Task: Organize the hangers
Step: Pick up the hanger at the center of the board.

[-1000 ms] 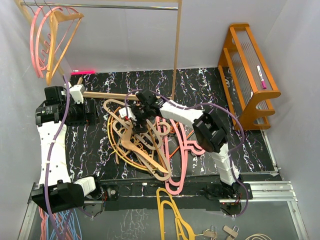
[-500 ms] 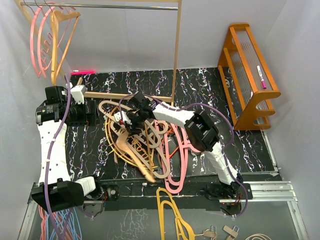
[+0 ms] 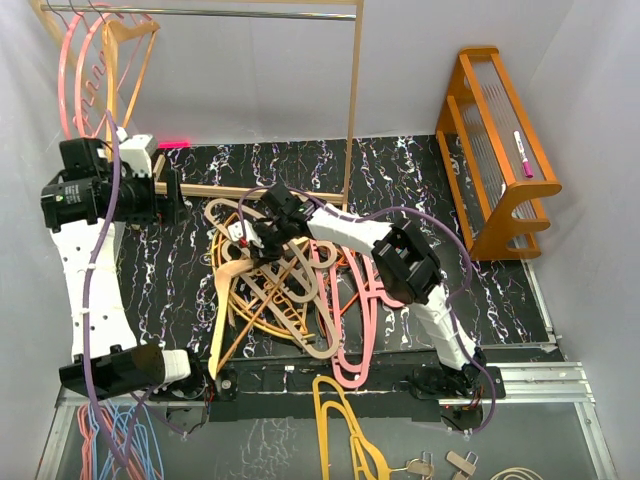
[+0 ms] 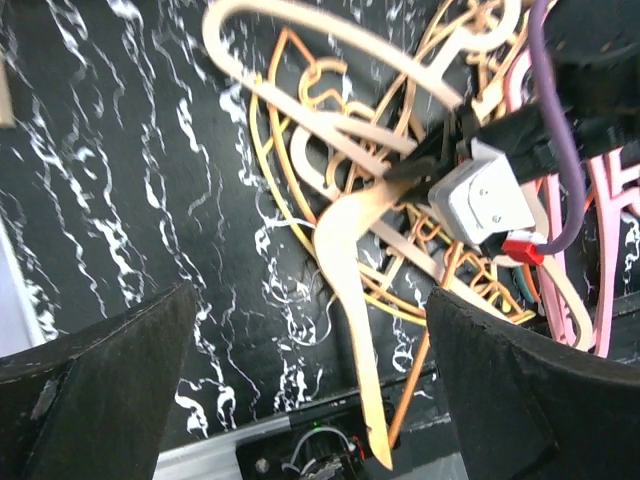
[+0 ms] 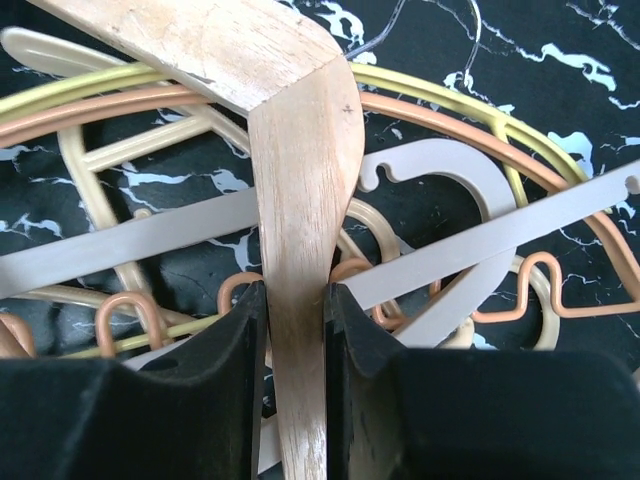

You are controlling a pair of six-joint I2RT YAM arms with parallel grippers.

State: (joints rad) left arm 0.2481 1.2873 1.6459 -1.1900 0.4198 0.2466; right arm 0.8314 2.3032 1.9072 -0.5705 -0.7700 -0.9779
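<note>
Over on the left, the left gripper [image 3: 168, 200] has pulled back from the heap and up toward the corner since a second ago. Its fingers are spread as wide as they go and hold nothing. Above it, a few pink and tan hung hangers [image 3: 75, 90] sit on the rail [image 3: 250, 12].

In the middle of the mat [image 3: 480, 290], the pile [image 3: 300, 295] is a tangle of tan, orange and pink. The real change is here. A second ago the right gripper [image 3: 258, 238] hovered over it with its jaws apart. Now they are pinched together on the wooden hanger [image 3: 222, 320], squeezing one arm of it between the pads, as the right wrist view shows plainly [image 5: 295, 330]. I'd say that means one hanger has been singled out, ready to be drawn clear of the rest and taken to the rail.

The wooden hanger is boomerang-shaped. One arm runs into the jaws, and the bend sits just in front of them. The free arm, its long line, runs down and a little left toward the near edge of the mat, with the tip past that edge. It has swung there from lying across the pile. I can't make out its hook.
</note>
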